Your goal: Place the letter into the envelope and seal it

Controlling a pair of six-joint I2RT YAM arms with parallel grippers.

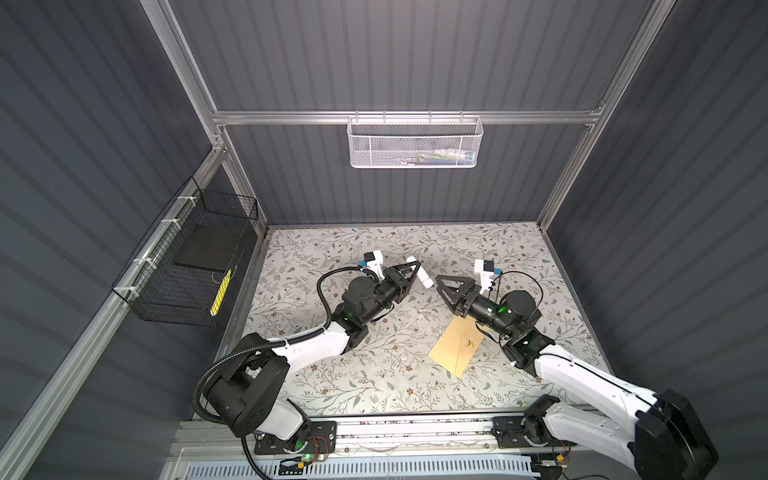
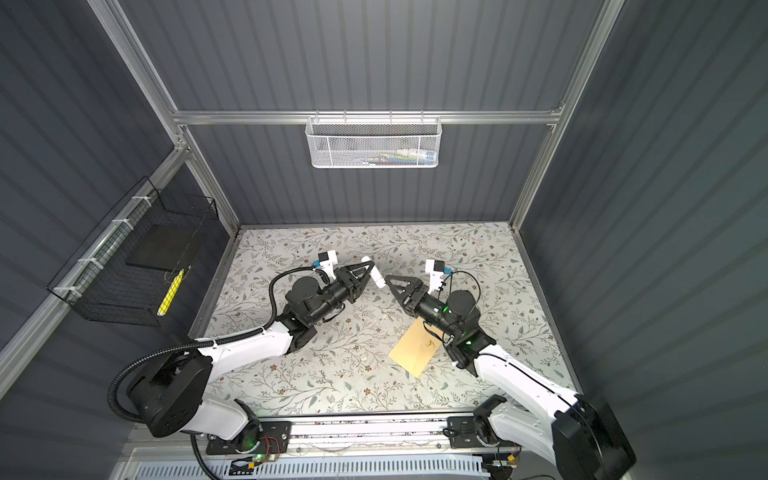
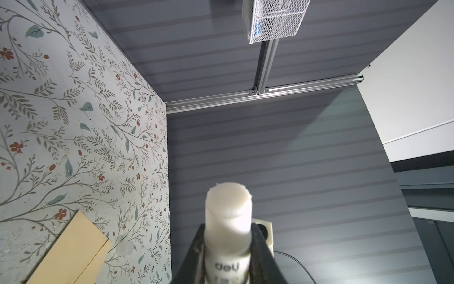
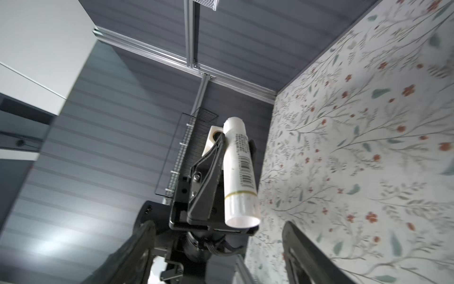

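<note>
Both top views: the left tool [image 1: 417, 268] [image 2: 368, 270] is raised over a flowered desk [image 1: 332, 374] and grips a white glue stick [image 1: 420, 272] [image 2: 374, 275] crosswise between its fingers. The right tool [image 1: 442, 289] [image 2: 392, 289] faces it, just beside the stick's near end. Its fingers are spread wide and hold nothing. A tan envelope [image 1: 453, 349] [image 2: 413, 349] lies flat on the desk below the right tool, partly under that arm.

Left wrist view: the left tool's two black fingers [image 3: 261, 246] press on either side of the glue stick [image 3: 228, 221], whose pale waxy end is bare. The envelope [image 3: 71, 248] lies on the desk [image 3: 73, 123], well off to one side.

Right wrist view: the right tool's fingers [image 4: 302, 250] stand far apart at the frame's edge. Ahead of them, the left tool [image 4: 235, 140] clamps the barcoded glue stick [image 4: 239, 172].
</note>
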